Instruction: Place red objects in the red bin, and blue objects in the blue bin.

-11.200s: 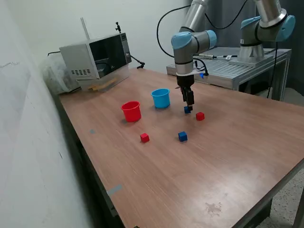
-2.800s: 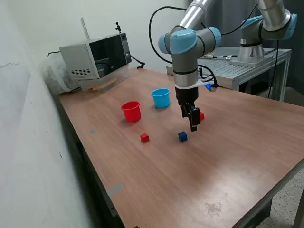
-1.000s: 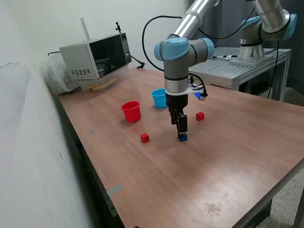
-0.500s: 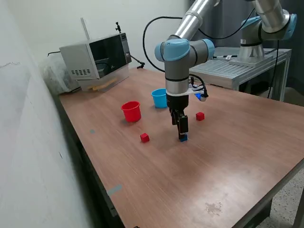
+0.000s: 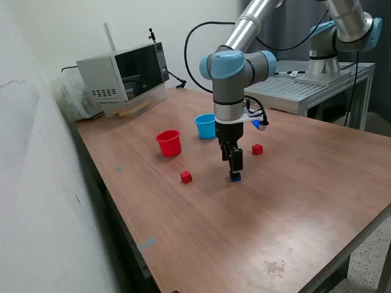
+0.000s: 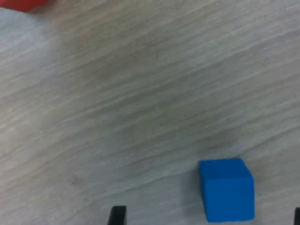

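Since half a second ago my arm has barely shifted; eleven seconds back a second blue cube lay by the gripper, and I no longer see it. From the exterior view, the gripper (image 5: 235, 171) hangs right over the blue cube (image 5: 235, 177) on the table (image 5: 293, 213). One red cube (image 5: 257, 149) sits just beyond the tool, another red cube (image 5: 186, 177) to the exterior view's left. Blue cup (image 5: 205, 126) and red cup (image 5: 168, 143) stand farther back. From the wrist view, the fingers (image 6: 116, 214) are spread with the blue cube (image 6: 227, 188) between them, untouched.
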